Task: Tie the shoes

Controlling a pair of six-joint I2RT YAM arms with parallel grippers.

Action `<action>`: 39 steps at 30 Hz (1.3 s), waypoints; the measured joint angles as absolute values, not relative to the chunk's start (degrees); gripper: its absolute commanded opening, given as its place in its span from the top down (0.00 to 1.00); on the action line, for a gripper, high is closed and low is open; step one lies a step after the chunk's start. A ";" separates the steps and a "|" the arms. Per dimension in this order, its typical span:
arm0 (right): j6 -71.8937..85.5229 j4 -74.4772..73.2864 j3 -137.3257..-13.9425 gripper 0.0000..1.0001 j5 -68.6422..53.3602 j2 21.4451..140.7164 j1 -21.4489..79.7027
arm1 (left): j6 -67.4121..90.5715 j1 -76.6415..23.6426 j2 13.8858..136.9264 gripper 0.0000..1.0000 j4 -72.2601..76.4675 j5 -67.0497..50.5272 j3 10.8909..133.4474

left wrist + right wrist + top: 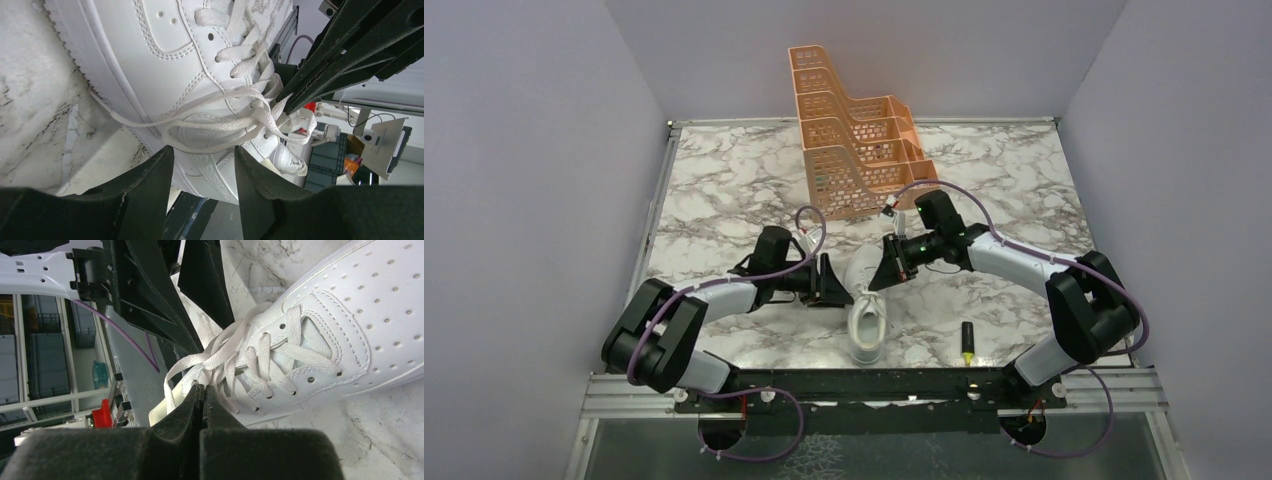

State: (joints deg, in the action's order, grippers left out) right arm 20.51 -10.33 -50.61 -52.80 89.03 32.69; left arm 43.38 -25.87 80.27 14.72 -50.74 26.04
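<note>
The white sneaker [867, 325] lies on the marble table between my two arms, with its white laces [220, 122] loose over the tongue. My left gripper [829, 283] is open at the shoe's left side. In the left wrist view its jaws [204, 150] stand apart with a lace loop running just past the tips. My right gripper [889, 265] is at the shoe's right side. In the right wrist view [202, 387] its jaws are pressed together on a lace strand near the top eyelets of the shoe [340, 340]. The right fingers [320, 65] also show in the left wrist view, touching the laces.
An orange tiered rack [854, 150] stands at the back of the table behind the grippers. A yellow and black marker [968, 342] lies on the marble right of the shoe, near the front rail [874, 382]. Grey walls close in both sides.
</note>
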 measured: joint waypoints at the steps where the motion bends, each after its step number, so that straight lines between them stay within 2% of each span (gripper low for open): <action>1: 20.51 -10.31 -50.63 0.99 -52.82 89.03 32.69 | 43.24 -25.98 80.62 0.56 14.81 -50.85 26.22; 6: 20.53 -10.33 -50.63 0.99 -53.01 89.03 32.69 | 42.39 -26.26 81.67 0.81 15.05 -51.03 26.74; 12: 20.60 -10.31 -50.63 0.99 -53.25 89.03 32.69 | 41.25 -26.26 82.50 1.00 14.55 -50.98 27.55; 20: 22.90 -10.66 -50.39 0.99 -50.22 87.79 32.69 | 37.45 -26.28 77.01 1.00 5.48 -50.26 29.15; 28: 29.74 -10.28 -45.69 0.99 -42.96 77.43 32.69 | 37.52 -26.39 71.81 1.00 -0.97 -50.30 29.15; 39: 36.18 -10.39 -44.14 0.99 -33.01 77.23 32.51 | 37.12 -26.37 71.20 1.00 -17.74 -46.72 31.73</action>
State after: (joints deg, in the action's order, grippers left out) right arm 36.18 -10.39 -44.14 -33.01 77.23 32.51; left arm 37.12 -26.37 71.20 -17.74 -46.72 31.73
